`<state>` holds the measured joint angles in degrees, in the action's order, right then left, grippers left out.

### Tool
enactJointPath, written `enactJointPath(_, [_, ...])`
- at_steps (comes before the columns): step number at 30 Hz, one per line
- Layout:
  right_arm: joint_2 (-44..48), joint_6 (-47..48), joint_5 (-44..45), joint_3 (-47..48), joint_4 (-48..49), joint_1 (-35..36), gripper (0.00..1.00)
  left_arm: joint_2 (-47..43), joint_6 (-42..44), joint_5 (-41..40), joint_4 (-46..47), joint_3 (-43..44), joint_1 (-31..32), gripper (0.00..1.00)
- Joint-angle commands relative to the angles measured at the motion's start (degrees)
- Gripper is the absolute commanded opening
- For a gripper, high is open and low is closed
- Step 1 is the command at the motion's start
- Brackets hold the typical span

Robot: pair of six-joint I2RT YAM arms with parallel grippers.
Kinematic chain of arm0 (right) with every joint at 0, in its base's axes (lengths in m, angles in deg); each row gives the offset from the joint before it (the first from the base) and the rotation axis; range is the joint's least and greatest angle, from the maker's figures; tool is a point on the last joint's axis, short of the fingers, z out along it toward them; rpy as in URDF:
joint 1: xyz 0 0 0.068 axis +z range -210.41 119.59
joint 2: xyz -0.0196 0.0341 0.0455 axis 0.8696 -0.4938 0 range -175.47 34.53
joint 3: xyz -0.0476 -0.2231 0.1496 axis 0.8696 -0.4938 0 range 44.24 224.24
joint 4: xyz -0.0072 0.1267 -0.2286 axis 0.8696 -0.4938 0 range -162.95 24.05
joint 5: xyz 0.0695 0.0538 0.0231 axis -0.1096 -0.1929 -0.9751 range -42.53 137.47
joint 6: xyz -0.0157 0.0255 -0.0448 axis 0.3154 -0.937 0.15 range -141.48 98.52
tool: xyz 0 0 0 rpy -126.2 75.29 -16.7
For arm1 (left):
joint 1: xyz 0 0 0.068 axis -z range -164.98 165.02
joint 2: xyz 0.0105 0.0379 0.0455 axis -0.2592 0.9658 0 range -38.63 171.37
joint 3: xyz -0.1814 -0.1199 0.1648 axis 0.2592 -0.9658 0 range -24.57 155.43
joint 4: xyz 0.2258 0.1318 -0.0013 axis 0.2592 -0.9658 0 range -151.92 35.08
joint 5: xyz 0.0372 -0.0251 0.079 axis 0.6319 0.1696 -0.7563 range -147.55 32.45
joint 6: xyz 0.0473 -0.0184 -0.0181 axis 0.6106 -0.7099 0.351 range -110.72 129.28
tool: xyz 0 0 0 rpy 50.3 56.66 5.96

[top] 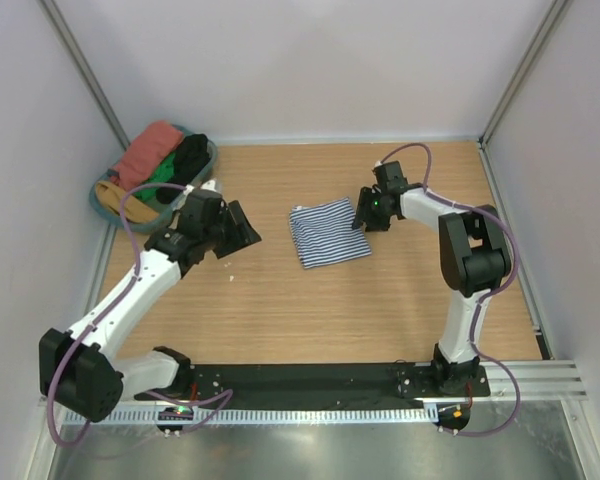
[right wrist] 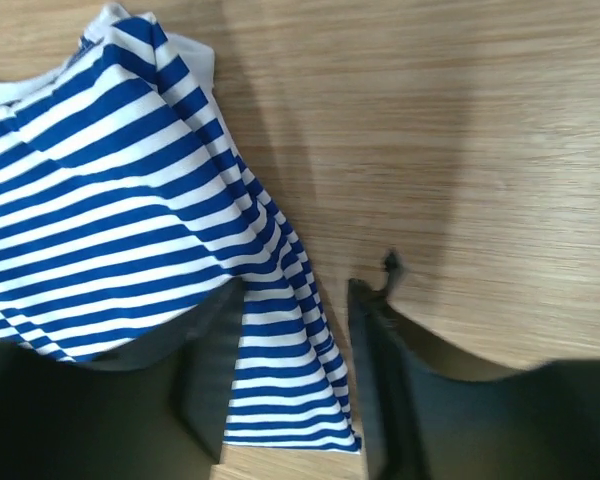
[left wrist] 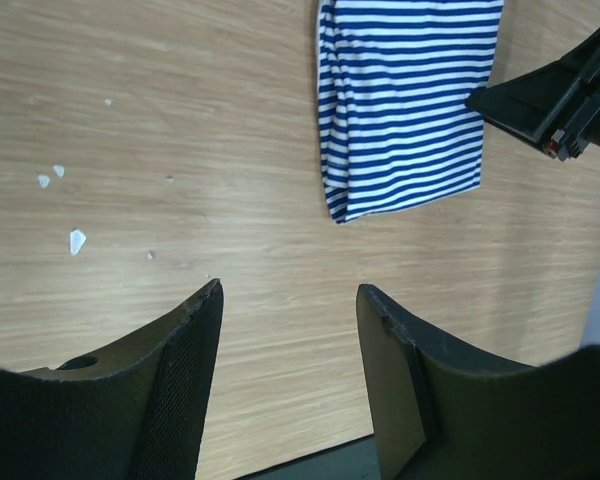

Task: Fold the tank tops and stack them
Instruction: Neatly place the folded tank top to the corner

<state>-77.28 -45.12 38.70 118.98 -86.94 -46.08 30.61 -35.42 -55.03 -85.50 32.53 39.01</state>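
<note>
R gripper (top: 364,216) is straddling the right edge of the folded striped tank top (top: 329,233), jaws apart w/ cloth between, prob. to square the fold. L gripper (top: 247,232), wide and empty, is hovering to its left. Rust-red top (top: 148,152) is waiting in basket (top: 97,196), far left of it.

Bare tabletop (top: 280,300) is lying open between the left gripper (top: 245,230) and the folded striped tank top (top: 328,232). The right gripper (top: 366,217) is crowding the top's right edge, and a full basket (top: 213,152) is blocking the far-left corner.
</note>
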Motion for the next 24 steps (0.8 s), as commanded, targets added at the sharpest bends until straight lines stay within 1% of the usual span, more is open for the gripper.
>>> enactJointPath(1, [-1.1, 0.7, -1.8, 0.9, 0.3, 0.4, 0.46, -3.1, 0.7, -1.6, -0.5, -2.2, 0.0, 0.57])
enactJointPath(4, [-1.0, 1.1, -2.7, 0.3, 0.3, 0.5, 0.33, -4.9, 1.0, -2.0, -1.7, -3.1, 0.0, 0.57])
enactJointPath(6, [-0.5, 1.6, -2.9, 0.3, -0.1, 0.7, 0.27, -5.5, 1.4, -2.1, -2.2, -3.0, 0.0, 0.57])
enactJointPath(7, [-0.2, 1.7, -1.8, 0.3, -0.8, 0.7, 0.17, -5.6, 1.5, -2.0, -2.7, -2.9, 0.1, 0.57])
enactJointPath(8, [0.2, 1.6, -0.1, 0.5, -1.2, 0.6, 0.12, -5.5, 1.6, -2.0, -3.0, -2.7, 0.1, 0.57])
enactJointPath(9, [0.5, 1.3, 1.9, 0.8, -2.2, 0.5, 0.05, -5.5, 1.6, -3.6, -3.1, -2.7, 0.0, 0.57])
enactJointPath(10, [1.0, 0.4, 6.1, 1.5, -4.2, -0.1, 0.01, -5.6, 1.6, -3.8, -3.2, -2.7, 0.0, 0.57])
enactJointPath(13, [1.8, -1.7, 10.7, 1.7, -7.0, -3.2, 0.01, -5.2, 1.6, -3.7, -3.2, -2.6, -0.1, 0.57])
enactJointPath(14, [2.1, -3.5, 11.2, 1.2, -7.2, -7.2, 0.01, -5.2, 1.6, -3.8, -3.2, -2.8, -0.1, 0.57])
enactJointPath(16, [4.2, -5.4, 11.5, -2.0, -6.2, -11.7, 0.01, -4.8, 1.6, -3.8, -3.2, -2.7, -0.1, 0.57])
enactJointPath(17, [5.4, -6.8, 12.5, -3.6, -5.4, -16.5, 0.01, -4.7, 1.6, -3.7, -3.3, -2.7, -0.3, 0.57])
enactJointPath(18, [6.6, -7.9, 13.4, -5.3, -3.3, -19.2, 0.01, -4.6, 1.6, -3.6, -3.2, -2.8, -0.3, 0.57])
enactJointPath(20, [10.7, -11.2, 15.0, -10.8, -1.1, -24.3, 0.01, -4.3, 1.2, -3.7, -3.2, -3.0, -0.4, 0.56])
enactJointPath(21, [11.9, -12.3, 14.8, -14.3, 0.8, -30.0, 0.01, -4.2, 0.4, -3.6, -2.9, -3.1, -0.6, 0.57])
enactJointPath(22, [13.2, -13.1, 14.8, -15.6, 1.5, -32.3, 0.02, -4.0, 0.2, -3.2, -2.6, -3.7, -0.6, 0.56])
enactJointPath(23, [14.9, -14.1, 15.7, -16.4, 1.3, -34.5, 0.05, -4.1, 0.0, -3.0, -2.3, -3.9, -0.6, 0.57])
enactJointPath(24, [15.6, -15.5, 18.5, -16.6, -1.0, -37.0, 0.23, -4.1, -0.4, -3.0, -1.9, -4.1, -0.7, 0.57])
